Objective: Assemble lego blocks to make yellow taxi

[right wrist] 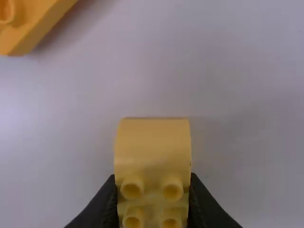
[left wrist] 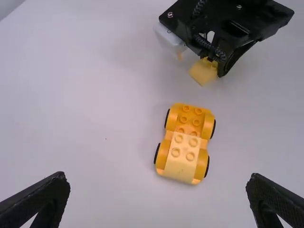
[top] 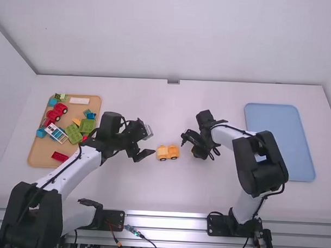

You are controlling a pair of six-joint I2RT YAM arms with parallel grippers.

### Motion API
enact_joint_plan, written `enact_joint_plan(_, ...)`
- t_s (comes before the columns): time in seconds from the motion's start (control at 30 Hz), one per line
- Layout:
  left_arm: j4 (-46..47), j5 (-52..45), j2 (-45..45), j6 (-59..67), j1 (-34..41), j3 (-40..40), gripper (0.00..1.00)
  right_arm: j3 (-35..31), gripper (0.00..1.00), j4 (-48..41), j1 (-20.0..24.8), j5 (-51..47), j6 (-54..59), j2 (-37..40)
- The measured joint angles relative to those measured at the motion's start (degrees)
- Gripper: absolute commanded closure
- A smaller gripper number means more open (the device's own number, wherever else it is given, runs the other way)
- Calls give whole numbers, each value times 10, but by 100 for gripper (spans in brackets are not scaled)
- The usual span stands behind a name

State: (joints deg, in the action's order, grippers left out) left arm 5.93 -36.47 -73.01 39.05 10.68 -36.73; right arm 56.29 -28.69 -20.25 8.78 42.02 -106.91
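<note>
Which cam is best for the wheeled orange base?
Left wrist view: the wheeled orange base shows whole from above, all four wheels visible, with the paler block on one end. High view has it whole but tiny, seen obliquely; right wrist view catches a cut-off corner at the edge.

Orange-yellow studded plastic car base with black round tyres; paler yellow studded plastic block set on it; soft yellow curved plastic block, one plain colour with matching studs; white flat surface; plain light blue rectangular tray; tan rectangular board; bright red wheeled plastic piece; green studded plastic plate; ladder-like plastic piece, white bars striped against blue
</note>
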Motion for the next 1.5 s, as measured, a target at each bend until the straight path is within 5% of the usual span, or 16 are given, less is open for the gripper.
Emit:
enact_joint_plan(0.37,-23,0,0,-16,0,0,1,24,77,51,0,1,-200,-5)
enact_joint_plan(0.43,-31,0,0,-28,0,0,1,37,92,74,0,0,-275,-5)
enact_joint_plan(0.53,-37,0,0,-42,0,0,1,54,100,80,0,0,-398,-5)
enact_joint_plan(1.0,-44,0,0,-67,0,0,1,57,100,-80,41,-38,-1065,-5)
enact_joint_plan(1.27,-54,0,0,-93,0,0,1,16,98,19,49,-41,-1348,-4)
enact_joint_plan(1.33,-54,0,0,-94,0,0,1,5,78,44,49,-40,-1390,-4)
enact_joint_plan(1.4,-54,0,0,-96,0,0,1,-5,37,61,49,-38,-1422,-1)
enact_joint_plan(1.5,-54,0,0,-96,0,0,1,-8,16,64,50,-28,-1424,3)
